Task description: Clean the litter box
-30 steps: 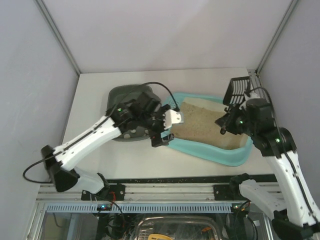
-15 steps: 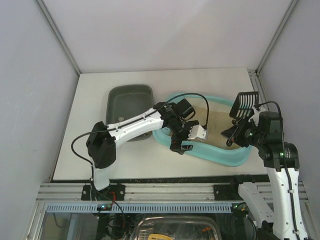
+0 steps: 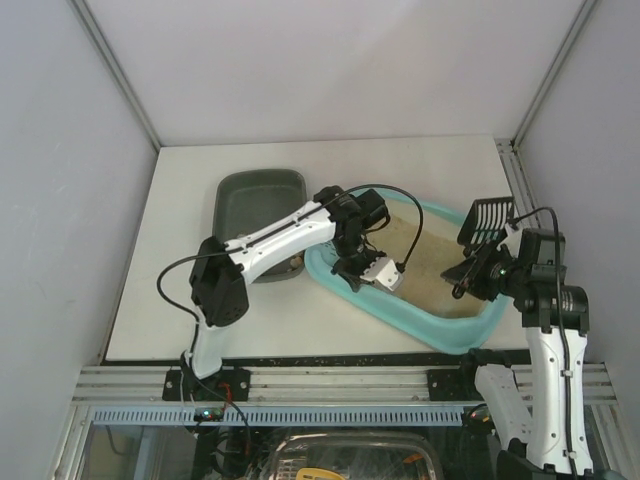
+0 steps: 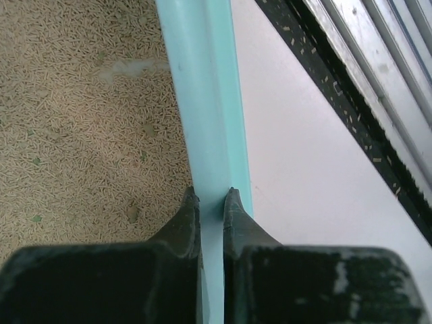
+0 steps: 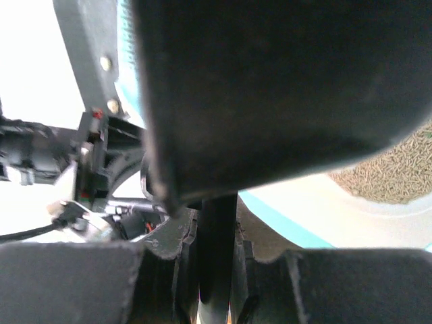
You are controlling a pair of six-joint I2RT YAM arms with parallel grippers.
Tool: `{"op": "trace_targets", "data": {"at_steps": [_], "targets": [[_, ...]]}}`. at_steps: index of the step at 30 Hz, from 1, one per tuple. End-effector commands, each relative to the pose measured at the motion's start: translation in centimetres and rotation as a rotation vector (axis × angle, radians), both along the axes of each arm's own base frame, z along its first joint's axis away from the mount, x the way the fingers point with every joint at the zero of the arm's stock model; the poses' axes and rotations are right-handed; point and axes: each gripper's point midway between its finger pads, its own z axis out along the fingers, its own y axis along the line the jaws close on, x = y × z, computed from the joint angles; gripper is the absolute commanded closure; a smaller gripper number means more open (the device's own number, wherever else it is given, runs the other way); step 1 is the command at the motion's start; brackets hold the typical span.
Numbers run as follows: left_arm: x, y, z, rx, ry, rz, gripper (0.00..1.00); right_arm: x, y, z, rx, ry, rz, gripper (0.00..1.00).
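The light-turquoise litter box (image 3: 440, 335) lies at the right of the table with beige litter (image 3: 430, 265) in it. My left gripper (image 3: 350, 278) is shut on its near-left rim; in the left wrist view the fingertips (image 4: 210, 196) pinch the turquoise rim (image 4: 202, 101), with litter (image 4: 81, 135) on one side and table on the other. My right gripper (image 3: 468, 272) hangs over the box's right end, shut on the handle of a black slotted scoop (image 3: 487, 220). The scoop's blade (image 5: 270, 88) fills the right wrist view above the shut fingers (image 5: 216, 236).
A dark grey rounded tray (image 3: 250, 195) sits left of the litter box, partly under my left arm. Grey walls close in the table on three sides. A metal rail (image 3: 330, 382) runs along the near edge.
My left arm came down to the litter box's near rim and its jaws closed on it. The box shifted and turned. My right arm drew the scoop slightly right and nearer.
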Motion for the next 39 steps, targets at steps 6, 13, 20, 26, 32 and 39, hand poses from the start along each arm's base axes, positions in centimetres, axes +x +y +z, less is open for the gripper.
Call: {"op": "trace_targets", "data": {"at_steps": [6, 13, 20, 26, 32, 39], "targets": [[10.9, 1.2, -2.8, -0.026, -0.299, -0.316, 1.0, -3.3, 1.4, -3.3, 0.072, 0.106, 0.054, 1.0], [18.3, -0.9, -2.6, -0.103, -0.427, -0.349, 1.0, -2.3, 2.2, -4.1, 0.118, 0.125, 0.108, 1.0], [19.9, -0.6, -2.2, -0.212, -0.496, -0.459, 1.0, -0.3, 1.7, -6.9, 0.081, 0.104, 0.097, 1.0], [15.0, 0.8, -0.9, -0.318, -0.441, -0.6, 1.0, 3.9, 0.5, -8.7, -0.041, -0.019, 0.063, 1.0], [12.2, 1.0, -0.2, -0.389, -0.411, -0.581, 1.0, 3.0, 4.4, -10.7, -0.03, 0.064, 0.25, 1.0], [17.1, -1.7, 0.6, -0.397, -0.456, -0.422, 1.0, 0.9, 10.0, -10.7, 0.059, 0.074, 0.372, 1.0]]}}
